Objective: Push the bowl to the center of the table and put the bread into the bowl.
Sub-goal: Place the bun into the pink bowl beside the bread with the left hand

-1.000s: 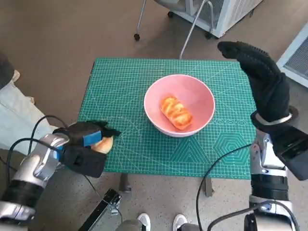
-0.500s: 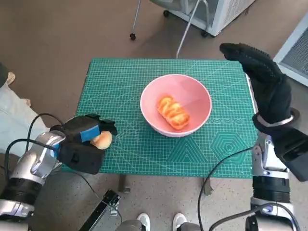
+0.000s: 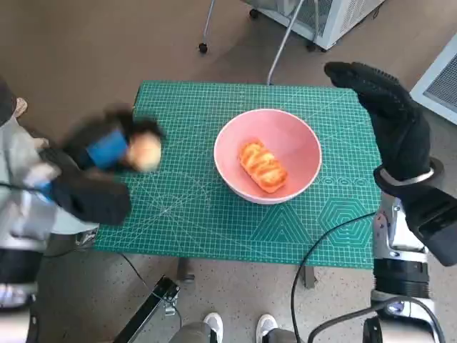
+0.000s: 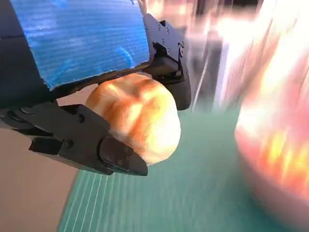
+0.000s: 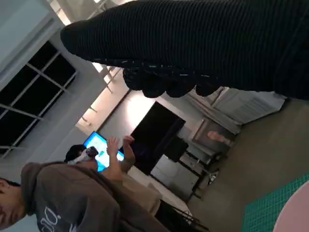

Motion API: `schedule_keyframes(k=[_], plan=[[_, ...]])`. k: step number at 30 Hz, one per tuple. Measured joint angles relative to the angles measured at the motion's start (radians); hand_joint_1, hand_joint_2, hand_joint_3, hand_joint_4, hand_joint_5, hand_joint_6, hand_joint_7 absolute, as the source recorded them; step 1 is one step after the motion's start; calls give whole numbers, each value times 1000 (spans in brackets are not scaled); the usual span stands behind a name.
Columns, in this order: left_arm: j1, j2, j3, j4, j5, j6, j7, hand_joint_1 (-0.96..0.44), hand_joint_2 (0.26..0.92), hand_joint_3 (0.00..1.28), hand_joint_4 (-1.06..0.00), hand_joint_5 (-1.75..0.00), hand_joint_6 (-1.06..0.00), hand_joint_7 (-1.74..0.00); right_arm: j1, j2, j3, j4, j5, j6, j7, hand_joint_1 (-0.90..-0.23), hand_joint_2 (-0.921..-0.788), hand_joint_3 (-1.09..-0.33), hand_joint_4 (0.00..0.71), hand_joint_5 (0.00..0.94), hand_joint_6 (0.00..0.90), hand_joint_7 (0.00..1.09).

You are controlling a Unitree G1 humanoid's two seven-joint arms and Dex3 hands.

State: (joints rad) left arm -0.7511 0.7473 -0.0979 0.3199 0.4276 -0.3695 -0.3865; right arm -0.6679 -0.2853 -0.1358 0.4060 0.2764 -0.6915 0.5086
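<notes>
The left hand (image 3: 107, 153) is holding a round bread roll (image 3: 145, 152) between its black fingers (image 4: 118, 162), up over the left side of the green table (image 3: 193, 214). In the head view the hand is looking blurry, so it is likely moving fast. In the left wrist view the roll is sitting snug, with fingers pressing it from both sides.

The pink bowl (image 3: 285, 143) is sitting near the middle of the table, a bit toward the right. A twisted bread (image 3: 262, 166) is lying inside it.

The right hand (image 3: 393, 114) is staying up in the air beside the right edge of the table, holding nothing, with its fingers stretched out flat. It is not touching the bowl.

What could go wrong? The roll is soft and round (it looks squishy), so it might be slipping out if the hand is swinging too fast. If the hand is letting go too early, the roll could be landing on the table and rolling off to the floor. If the hand is coming in too low, it could be bumping the bowl's rim and shoving the bowl away from the middle.

Counting: one bowl, two breads, two hands, one table.
</notes>
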Motion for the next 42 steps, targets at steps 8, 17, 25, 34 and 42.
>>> schedule_keyframes(k=[8,17,25,34,42], plan=[[-155,-130,-30,-69,25,34,87,1,920,86,-658,-1169,-614,-1211,-6,10,1,8,4,-2,10,-645,-921,-764,224,22,-1,555],[-266,-285,-140,72,63,-8,131,0,921,106,-634,-1173,-593,-1254,-16,14,1,21,4,-8,15,-643,-921,-764,222,21,-1,552],[-369,-385,-235,284,90,-49,116,-1,920,131,-611,-1201,-559,-1292,-18,15,-1,22,4,-10,14,-644,-921,-764,222,21,-1,551],[-419,-453,-313,416,110,14,-30,-18,857,128,-133,-289,-98,-516,-18,15,-3,16,-2,-11,3,-647,-921,-762,222,21,-1,548],[-419,-484,-364,406,125,278,-283,-81,808,60,-5,-12,-3,-353,-16,15,-6,8,-8,-11,-14,-648,-921,-761,222,20,-1,549]])
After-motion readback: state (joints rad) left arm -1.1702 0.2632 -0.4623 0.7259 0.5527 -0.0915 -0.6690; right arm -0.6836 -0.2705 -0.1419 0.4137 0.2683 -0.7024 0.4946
